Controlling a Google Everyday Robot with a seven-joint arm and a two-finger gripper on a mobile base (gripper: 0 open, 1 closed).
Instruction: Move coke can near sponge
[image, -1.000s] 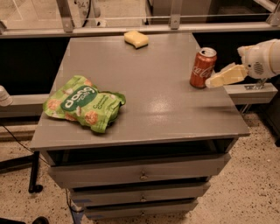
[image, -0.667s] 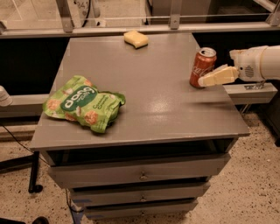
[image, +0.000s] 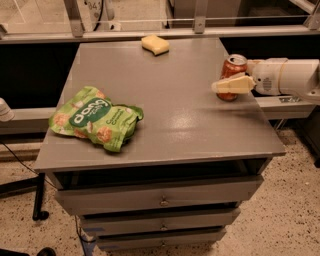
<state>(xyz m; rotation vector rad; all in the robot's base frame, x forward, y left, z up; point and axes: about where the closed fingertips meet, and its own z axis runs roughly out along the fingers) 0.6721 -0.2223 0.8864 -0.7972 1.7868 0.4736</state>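
The red coke can (image: 234, 67) stands upright near the right edge of the grey table (image: 165, 95). My gripper (image: 226, 83) reaches in from the right at can height, and its cream-yellow part crosses in front of the can's lower half. The white arm body (image: 285, 76) extends off to the right. The pale yellow sponge (image: 155, 44) lies at the far edge of the table, left of and well beyond the can.
A green crinkled snack bag (image: 95, 118) lies on the table's front left. The table has drawers (image: 160, 200) below its front edge. A rail and glass panel (image: 150, 27) run behind the table. A ledge (image: 285, 102) sits to the right under the arm.
My gripper has moved left, from beside the can to level with it, now overlapping its lower half. The can, sponge and bag have not moved.
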